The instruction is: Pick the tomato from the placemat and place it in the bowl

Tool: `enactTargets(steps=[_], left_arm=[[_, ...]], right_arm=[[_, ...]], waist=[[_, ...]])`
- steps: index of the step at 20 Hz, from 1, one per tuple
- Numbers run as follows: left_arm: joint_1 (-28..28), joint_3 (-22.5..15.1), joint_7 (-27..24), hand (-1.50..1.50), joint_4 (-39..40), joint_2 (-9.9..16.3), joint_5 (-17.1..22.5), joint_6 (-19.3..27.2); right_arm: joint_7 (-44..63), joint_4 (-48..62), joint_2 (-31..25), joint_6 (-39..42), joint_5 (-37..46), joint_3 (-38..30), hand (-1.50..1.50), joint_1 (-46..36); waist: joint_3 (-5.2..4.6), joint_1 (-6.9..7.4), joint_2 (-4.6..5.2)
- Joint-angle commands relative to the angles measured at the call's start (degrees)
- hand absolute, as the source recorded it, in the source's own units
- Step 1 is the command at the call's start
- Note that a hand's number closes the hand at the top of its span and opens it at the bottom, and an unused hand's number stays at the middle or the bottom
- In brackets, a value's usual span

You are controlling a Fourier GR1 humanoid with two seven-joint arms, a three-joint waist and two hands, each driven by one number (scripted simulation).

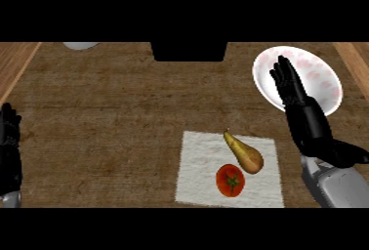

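A red tomato (231, 180) with a green stem lies on the white placemat (198, 166), near its lower middle. A tan pear (245, 154) lies just above and to the right of it, touching it or nearly so. The white bowl (324, 83) with pink marks sits at the upper right. My right hand (306, 117) is open, fingers straight, stretched over the bowl's left rim, well above and to the right of the tomato. At the left edge my left hand (9, 141) rests open, fingers up.
A black block (189, 51) stands at the top centre of the brown counter. A pale round object (79, 45) shows partly at the top left. Wooden edges run along both upper corners.
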Motion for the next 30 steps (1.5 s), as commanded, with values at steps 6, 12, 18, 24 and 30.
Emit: enactTargets(steps=[6, 12, 18, 24, 30], left_arm=[[-4.6, -12.6, 7.7, 0.0, -3.2, -9.2, 10.6, -15.4], [-7.0, -15.7, 12.1, 0.0, -3.9, -12.2, 13.7, -18.1], [-7.0, -16.5, 14.0, 0.0, -4.9, -11.8, 14.4, -19.9], [-7.2, -15.8, 14.6, 0.0, -5.7, -11.6, 14.7, -19.7], [-7.1, -17.2, 14.7, 0.0, -7.3, -11.3, 14.3, -21.2]], right_arm=[[-6.2, -9.5, -3.6, -6.4, 12.7, 5.5, 1.5, 14.2], [-15.8, -10.9, 4.6, -23.9, 22.6, 8.5, -1.5, 30.2], [-7.0, -14.4, -0.7, -32.6, 45.8, 17.4, -1.5, 41.8], [11.4, -18.8, -3.4, -29.5, 62.0, 13.0, -1.5, 52.1], [30.0, -29.0, 0.9, -13.1, 75.1, 15.8, -1.5, 54.8]], waist=[[0.48, -7.71, -0.12], [0.69, -4.3, 0.29], [0.33, -2.71, 0.43], [0.06, -2.6, 0.8], [0.06, 0.02, 1.17]])
